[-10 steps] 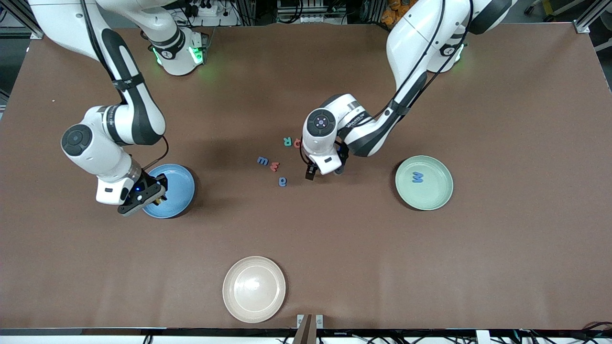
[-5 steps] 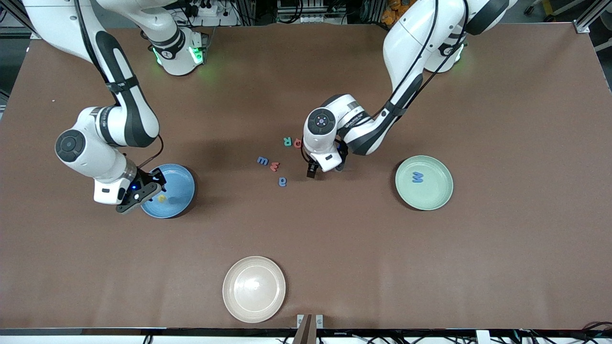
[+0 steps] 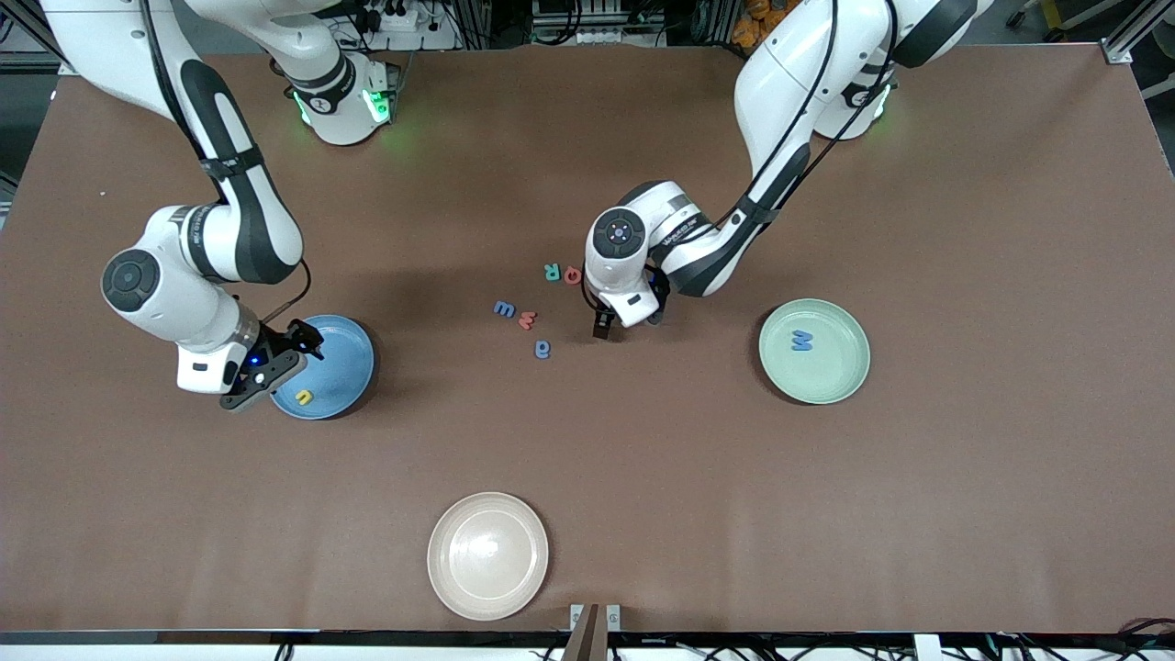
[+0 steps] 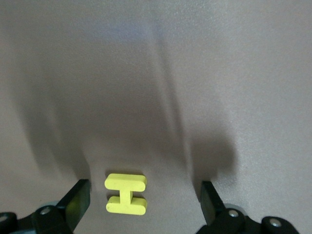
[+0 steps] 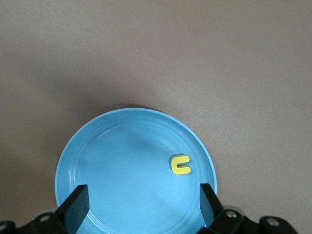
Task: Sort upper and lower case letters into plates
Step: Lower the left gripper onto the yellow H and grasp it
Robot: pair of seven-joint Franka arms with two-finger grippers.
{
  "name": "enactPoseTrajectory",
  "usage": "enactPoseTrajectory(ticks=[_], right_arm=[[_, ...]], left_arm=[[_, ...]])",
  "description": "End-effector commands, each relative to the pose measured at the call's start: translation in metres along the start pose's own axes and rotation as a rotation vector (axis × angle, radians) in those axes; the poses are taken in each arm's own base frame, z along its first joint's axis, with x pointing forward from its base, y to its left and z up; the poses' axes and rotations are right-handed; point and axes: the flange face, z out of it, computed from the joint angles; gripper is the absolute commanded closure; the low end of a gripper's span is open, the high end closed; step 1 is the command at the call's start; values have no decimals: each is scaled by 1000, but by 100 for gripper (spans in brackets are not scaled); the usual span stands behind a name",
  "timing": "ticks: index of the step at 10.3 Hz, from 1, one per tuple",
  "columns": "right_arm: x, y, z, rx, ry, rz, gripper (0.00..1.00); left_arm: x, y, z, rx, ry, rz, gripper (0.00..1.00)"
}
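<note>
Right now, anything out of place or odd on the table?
Nothing stands out. The small yellow u lies flat in the round blue plate, the blue M in the pale mint green plate. The yellow H lies flat on the table between the open left gripper jaws.

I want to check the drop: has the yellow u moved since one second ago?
Yes. The yellow u was in the right gripper then; now it lies in the blue plate, near the rim closest to the front camera.
</note>
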Motion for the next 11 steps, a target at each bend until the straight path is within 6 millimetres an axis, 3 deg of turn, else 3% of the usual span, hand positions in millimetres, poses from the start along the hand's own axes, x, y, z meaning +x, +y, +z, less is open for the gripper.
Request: enactPoseTrajectory(ticks=[1,4,7,11], right_arm=[[8,4,-14,-11,13,-28,0],[12,1,-20,-12,21,-43,0],[29,1,-48,44,-25,-62,0],[38,-10,-49,56,-37,-67,0]], left_arm=[[-3,-11,5,-32,19,15,0],[-1,-16,11,-105,74,10,0],[-1,-11,4,-111,61,-8,0],[-2,-9,-2,-119,54,-37,0]])
